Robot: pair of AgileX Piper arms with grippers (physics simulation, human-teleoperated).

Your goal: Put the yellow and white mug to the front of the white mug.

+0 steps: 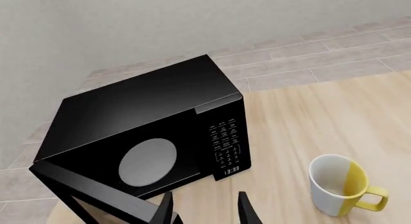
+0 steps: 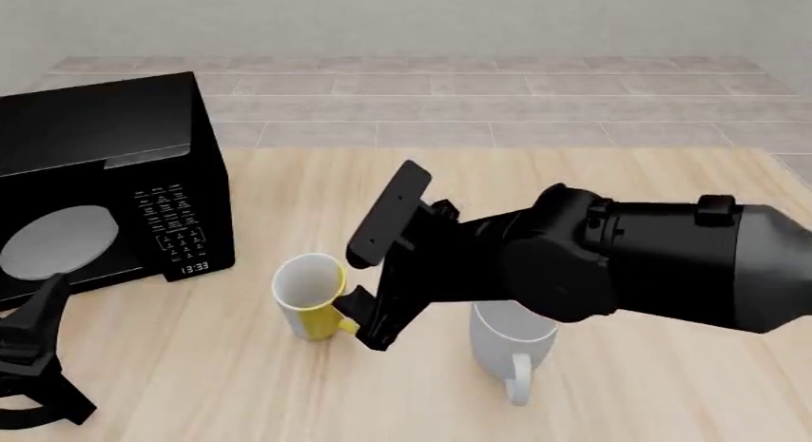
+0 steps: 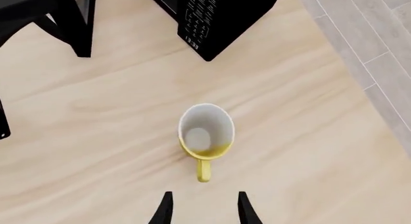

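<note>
1. Microwave point(image 2: 108, 185) comes first at the far left of the front view: a black box on the wooden table point(image 2: 660, 394), its door swung open and a grey turntable showing inside. The left wrist view shows its whole top and the clock on the keypad.
2. Left gripper point(image 2: 32, 361) sits low at the left edge of the front view, just before the microwave. Its state is hard to read there, but the left wrist view shows its two fingers point(image 1: 246, 212) apart with nothing between them.
3. Yellow and white mug point(image 2: 311, 295) stands upright on the table, right of the microwave and left of the white mug, with its handle toward the near side. The right wrist view looks straight down into its white inside; the left wrist view shows its side, part white and part yellow.
4. Right gripper point(image 2: 377, 271) hangs just beside the yellow and white mug's handle, tilted down. In the right wrist view its fingers point(image 3: 244, 209) are spread, with the handle just ahead of them and nothing held.
5. White mug point(image 2: 511, 347) stands upright under the right arm, which hides part of its rim. Only the front view shows it, handle toward the near edge.
</note>
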